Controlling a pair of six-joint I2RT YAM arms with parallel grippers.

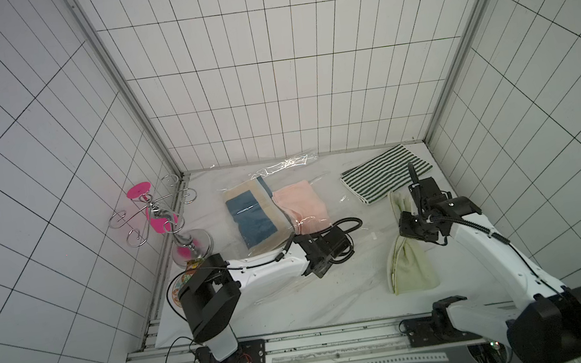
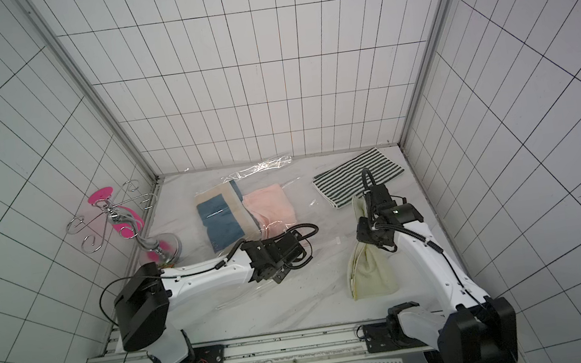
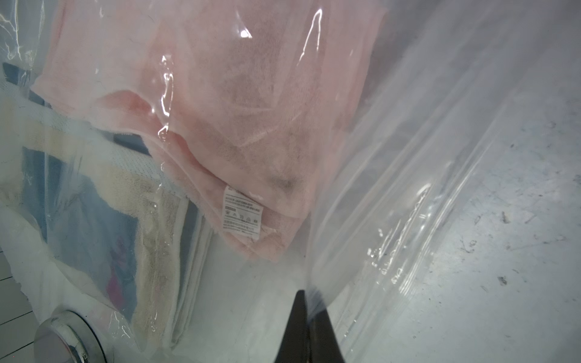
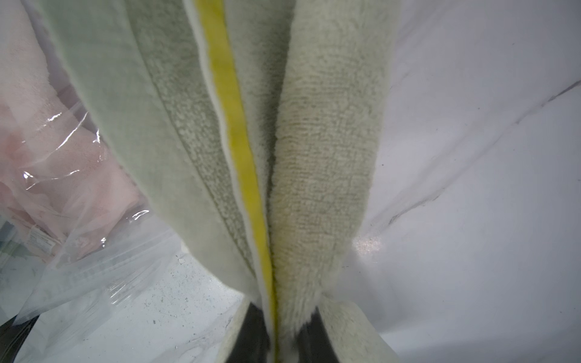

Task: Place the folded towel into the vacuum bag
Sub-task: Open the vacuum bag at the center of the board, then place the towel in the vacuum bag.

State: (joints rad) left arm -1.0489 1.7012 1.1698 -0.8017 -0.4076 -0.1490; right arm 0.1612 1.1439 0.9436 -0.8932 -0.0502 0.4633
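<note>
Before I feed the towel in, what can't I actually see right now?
- Vacuum bag mouth: clear film on pale table, glare; open or flat cannot be traced in any view.
- Left pincer: under its wrist in both top views; wrist view's edge crops all but the tips pinching film.
- Right pincer: buried in the yellow-green towel; tips barely show.
- Label on the pink towel: print too small.

The clear vacuum bag point(image 1: 281, 168) shows a pink towel point(image 1: 301, 205) and a blue-and-beige towel point(image 1: 253, 217); striped towel point(image 1: 381, 174) dark green, perhaps black, on white; cream towel point(image 1: 410, 265), yellow trim point(image 4: 232, 125).
</note>
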